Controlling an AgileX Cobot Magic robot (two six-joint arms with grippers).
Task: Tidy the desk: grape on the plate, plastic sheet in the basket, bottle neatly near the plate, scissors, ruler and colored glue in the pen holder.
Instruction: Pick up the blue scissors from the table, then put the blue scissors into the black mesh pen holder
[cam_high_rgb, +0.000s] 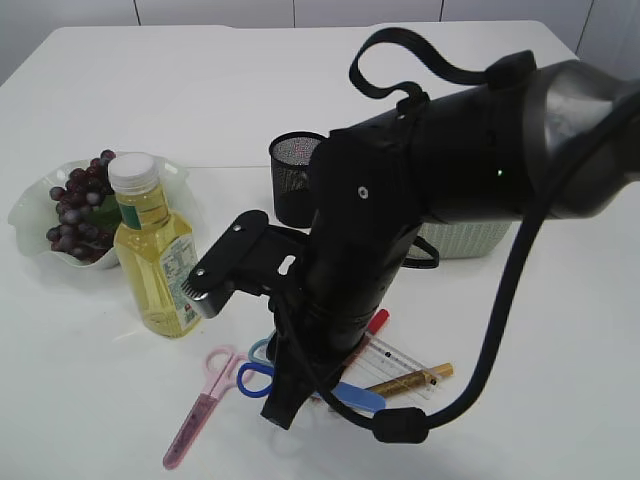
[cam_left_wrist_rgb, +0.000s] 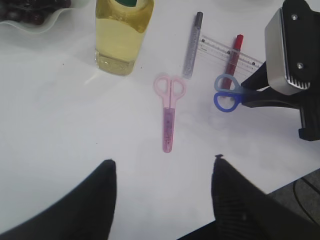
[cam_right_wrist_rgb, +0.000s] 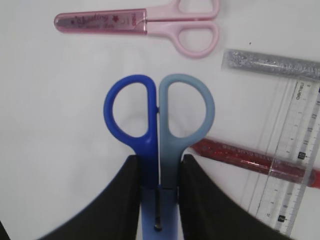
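Blue-handled scissors (cam_right_wrist_rgb: 159, 130) are clamped at the shank between the right gripper (cam_right_wrist_rgb: 159, 200) jaws, above the table (cam_high_rgb: 560, 330). Pink scissors (cam_right_wrist_rgb: 145, 22), red glue (cam_right_wrist_rgb: 250, 156), silver glue (cam_right_wrist_rgb: 270, 64) and ruler (cam_right_wrist_rgb: 295, 150) lie nearby. Left gripper (cam_left_wrist_rgb: 162, 172) hovers with jaws spread, empty, short of the pink scissors and the bottle (cam_left_wrist_rgb: 122, 35).

A white table (cam_high_rgb: 200, 90) carries everything but the blue scissors. The plate of grapes (cam_high_rgb: 80, 205) sits at nine o'clock, the yellow bottle (cam_high_rgb: 155, 255) beside it; pen holder (cam_high_rgb: 293, 175) and basket (cam_high_rgb: 465, 240) toward twelve; pink scissors (cam_left_wrist_rgb: 169, 112), blue scissors (cam_right_wrist_rgb: 157, 115), ruler (cam_left_wrist_rgb: 230, 52) and glitter glue tubes (cam_left_wrist_rgb: 192, 45) at six.
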